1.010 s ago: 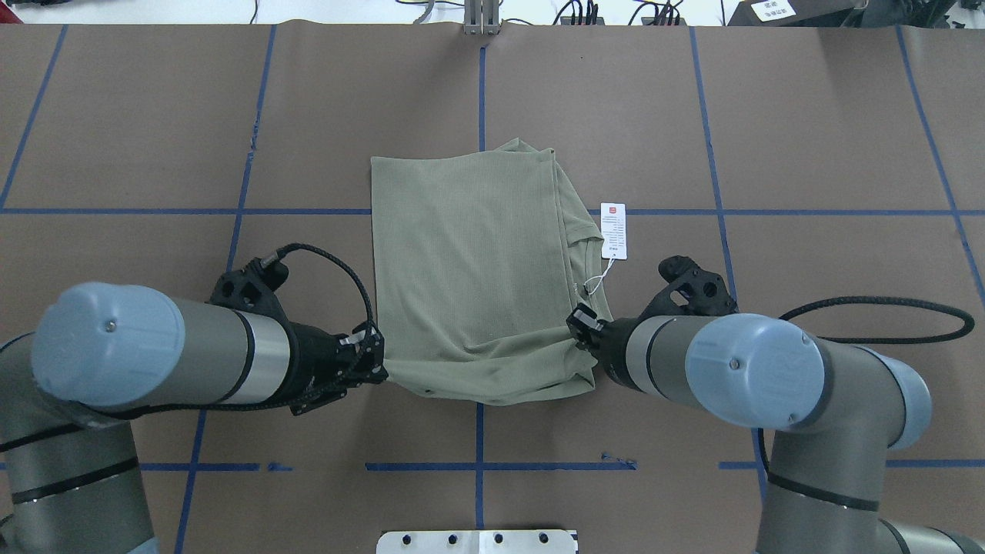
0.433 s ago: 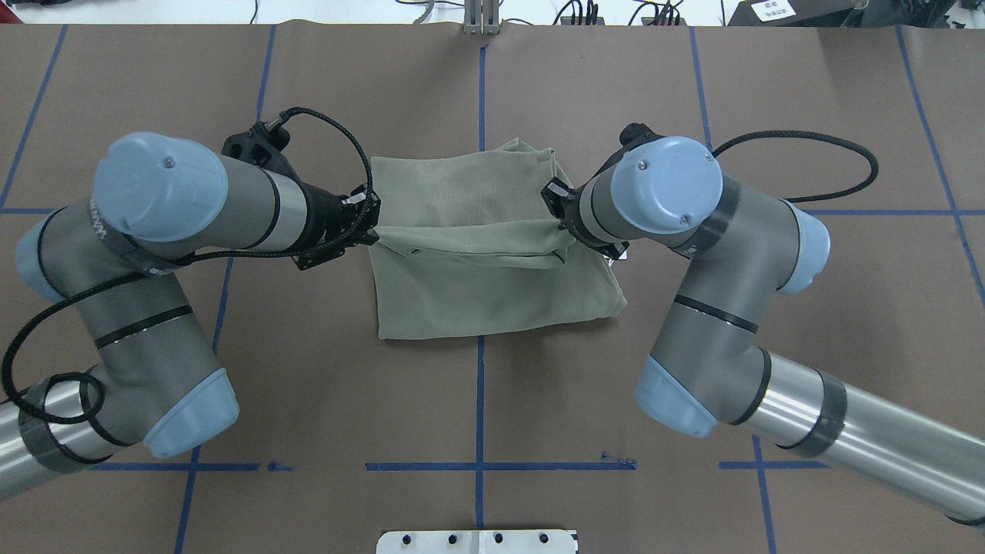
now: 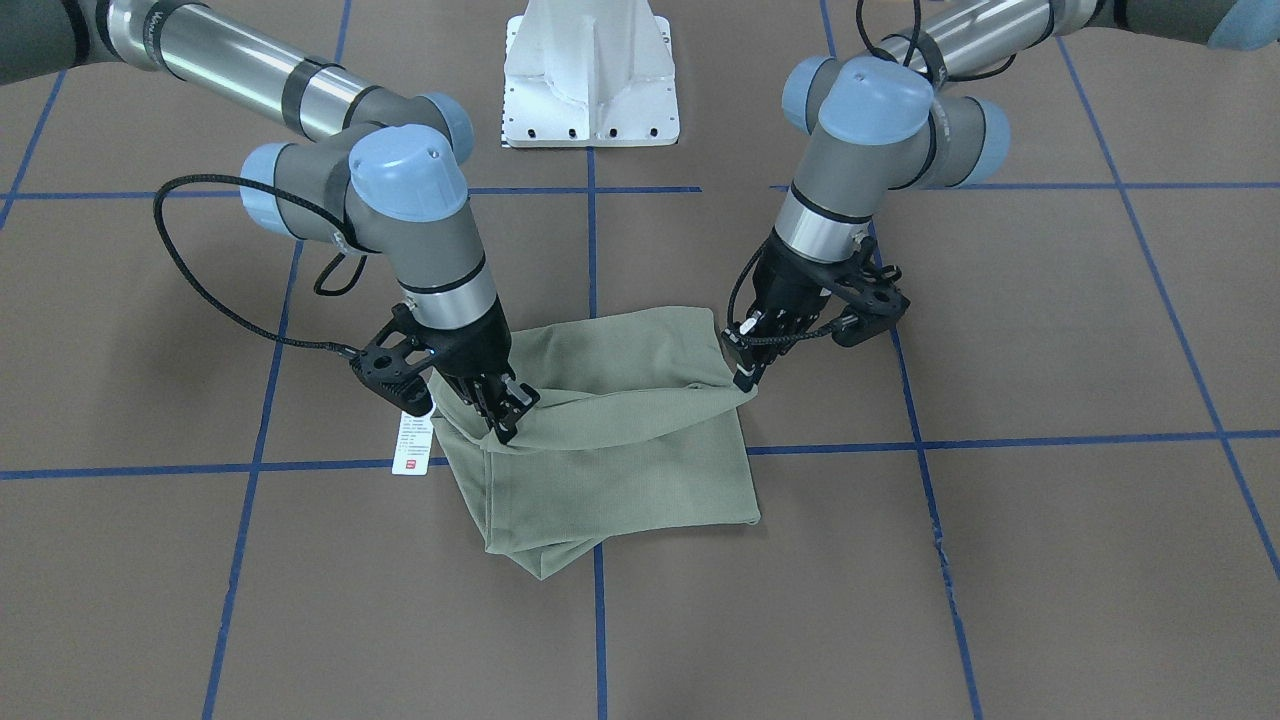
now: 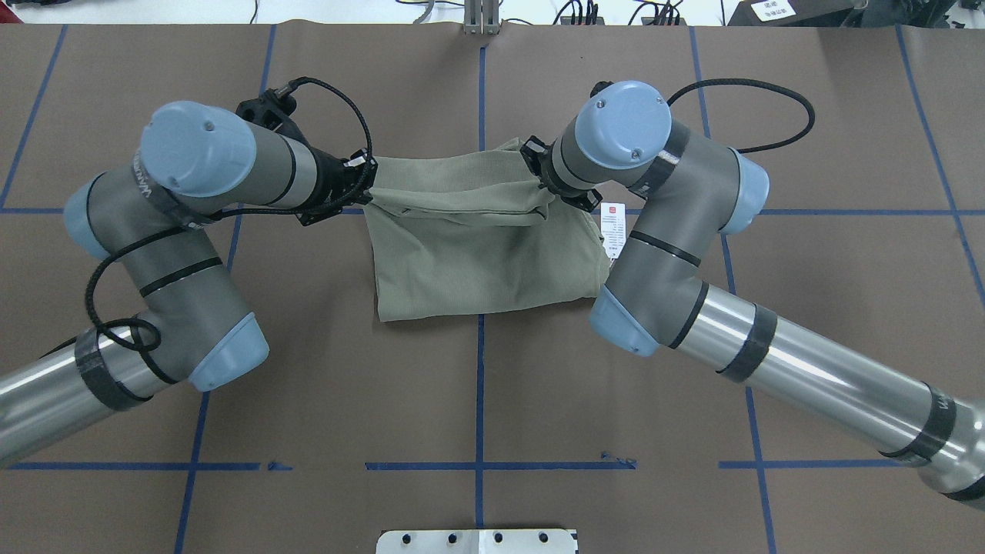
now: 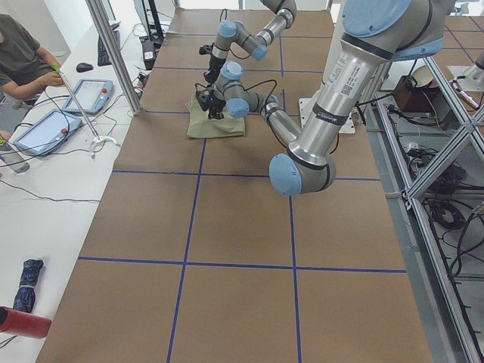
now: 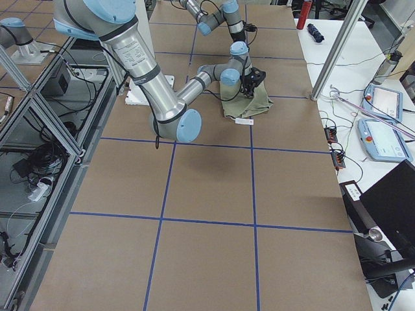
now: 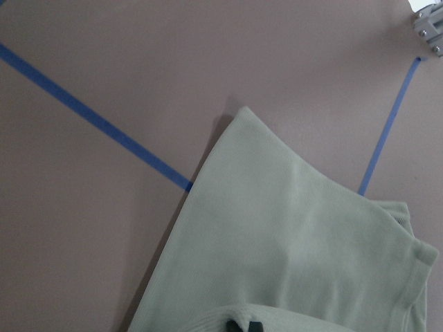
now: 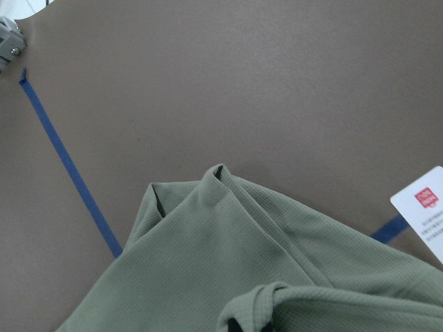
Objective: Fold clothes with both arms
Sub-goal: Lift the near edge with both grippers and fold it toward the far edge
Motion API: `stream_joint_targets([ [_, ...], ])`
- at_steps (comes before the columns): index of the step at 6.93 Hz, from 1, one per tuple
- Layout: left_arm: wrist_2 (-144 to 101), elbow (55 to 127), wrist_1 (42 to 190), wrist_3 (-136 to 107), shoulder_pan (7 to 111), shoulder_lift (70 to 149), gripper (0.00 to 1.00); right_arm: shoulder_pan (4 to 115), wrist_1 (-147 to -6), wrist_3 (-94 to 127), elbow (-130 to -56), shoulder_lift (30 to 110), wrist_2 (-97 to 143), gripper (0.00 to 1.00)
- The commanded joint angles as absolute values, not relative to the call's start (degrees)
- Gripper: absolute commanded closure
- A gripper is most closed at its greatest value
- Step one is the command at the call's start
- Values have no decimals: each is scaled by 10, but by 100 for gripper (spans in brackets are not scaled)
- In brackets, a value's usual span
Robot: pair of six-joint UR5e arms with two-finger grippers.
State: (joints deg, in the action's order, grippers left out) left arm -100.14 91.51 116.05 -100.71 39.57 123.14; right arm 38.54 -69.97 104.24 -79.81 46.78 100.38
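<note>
Overhead exterior: fixed, high behind the base plate (image 4: 477, 541), aimed forward and down on the shirt (image 4: 485, 254) from mid range. Exterior front-facing: fixed across from the shirt, aimed steeply down and back toward the base plate, somewhat nearer; shares shirt and plate with the overhead, reversed. Exterior left, exterior right: fixed at opposite ends of the table (image 5: 227, 227), far from the shirt, aimed along it; shirt small in both. Left and right wrist-mounted: very close above the shirt, aimed past its far edge; share green cloth, blue tape (image 7: 90, 113) and the grey bracket (image 7: 430, 28) beyond it; hang tag (image 8: 426, 214) in the right one only.
</note>
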Motion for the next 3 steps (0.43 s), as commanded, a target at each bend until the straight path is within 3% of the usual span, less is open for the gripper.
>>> stream_joint_targets([
  [1, -984, 823, 1216, -984, 400, 1258, 100, 391, -647, 1018, -712, 438, 1010, 58],
  [2, -950, 755, 1273, -958, 403, 1271, 59, 392, -622, 955, -679, 432, 1009, 1],
  [3, -947, 722, 1281, -915, 434, 1287, 49, 427, -621, 855, -645, 415, 1038, 0],
])
